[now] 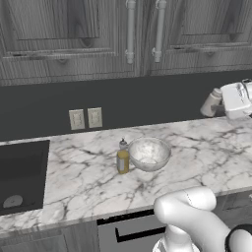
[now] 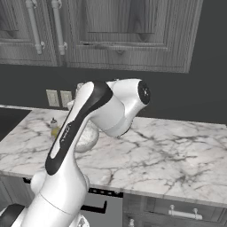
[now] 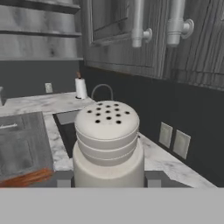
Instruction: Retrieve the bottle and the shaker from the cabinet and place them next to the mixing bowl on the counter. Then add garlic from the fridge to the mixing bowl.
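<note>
Inspecting stage: I judged the task roughly half done, with the shaker in transit.
Bottle: I found it upright on the worktop, just beside the mixing bowl; that item read as delivered.
Shaker: I saw it held aloft over the worktop, well to the right of the bowl in the left base view, not yet set down.
Claw: I noted it clenched on the shaker's body.
Cabinet doors: I recorded them closed.
Garlic: I judged the fridge trip outstanding; the bowl appeared to hold none.
</note>
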